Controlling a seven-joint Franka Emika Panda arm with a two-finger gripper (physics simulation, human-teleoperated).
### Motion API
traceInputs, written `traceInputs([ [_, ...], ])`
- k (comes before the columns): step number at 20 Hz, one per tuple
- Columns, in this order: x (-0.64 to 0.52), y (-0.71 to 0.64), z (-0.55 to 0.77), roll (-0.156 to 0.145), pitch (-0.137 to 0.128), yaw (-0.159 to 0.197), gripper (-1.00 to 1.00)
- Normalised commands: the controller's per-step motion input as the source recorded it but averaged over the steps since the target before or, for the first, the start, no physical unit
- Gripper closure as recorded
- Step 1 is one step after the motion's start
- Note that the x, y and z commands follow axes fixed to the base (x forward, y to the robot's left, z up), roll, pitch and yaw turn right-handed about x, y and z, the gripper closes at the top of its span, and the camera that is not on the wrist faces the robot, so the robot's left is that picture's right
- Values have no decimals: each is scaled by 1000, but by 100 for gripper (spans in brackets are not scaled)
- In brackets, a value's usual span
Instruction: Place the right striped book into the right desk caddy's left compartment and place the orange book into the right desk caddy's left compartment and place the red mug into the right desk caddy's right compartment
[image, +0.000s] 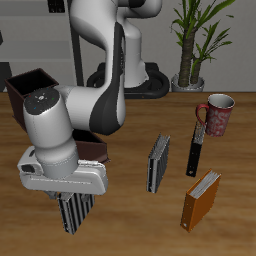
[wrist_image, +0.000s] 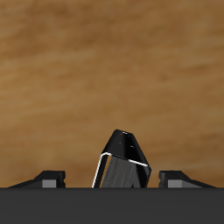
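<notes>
The right striped book (image: 75, 210) stands upright between the open jaws of the gripper (image: 74, 212) on the worktop (image: 130, 225) near its front edge, beside the caddy (image: 35, 95), while the orange book (image: 201, 200) and red mug (image: 217, 114) are seen well apart.

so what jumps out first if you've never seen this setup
The big white arm fills the near side, its tool open around the right striped book, standing on the wood table. Farther along sit a darker striped book, a thin black book and the orange book, with the red mug behind them. The right desk caddy peeks out behind the arm.
</notes>
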Motion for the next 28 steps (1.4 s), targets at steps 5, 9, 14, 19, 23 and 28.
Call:
traceInputs([
  [5, 3, -11, -127, -6, 21, -53, 100],
  [9, -56, 46, 37, -2, -1, -1, 100],
  [14, -198, 82, 551, 0, -64, 24, 100],
  [19, -280, 153, 630, 10, -58, 63, 100],
  [23, -489, 235, 935, 9, -72, 135, 100],
  [28, -573, 223, 804, 50, -72, 111, 100],
])
